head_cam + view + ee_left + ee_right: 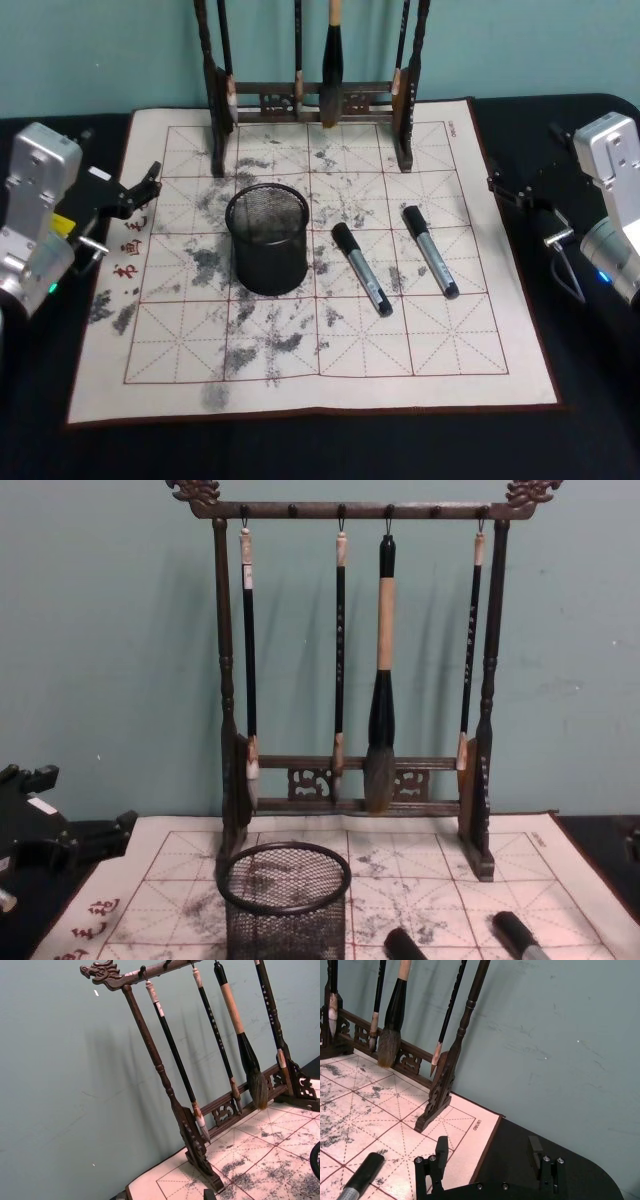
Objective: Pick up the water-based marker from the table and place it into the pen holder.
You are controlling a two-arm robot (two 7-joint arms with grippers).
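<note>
Both the left gripper point(118, 160) and right gripper point(525, 160) sit spread open beside the mat point(300, 370) — the right should straddle the nearer marker point(430, 250) mid-barrel, crosswise.

pen holder point(268, 268): black wire mesh
2 markers point(361, 268) point(430, 251): black caps, grey barrels
mat point(400, 345): cream, red grid, grey-black ink blotches
rack point(223, 680): dark brown
wall point(100, 50): teal
table point(590, 400): black

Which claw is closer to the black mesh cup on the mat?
Left. The left claw is by the mat's left edge, near the mesh cup, which stands left of centre; the right claw is at the mat's right edge, farther off.
</note>
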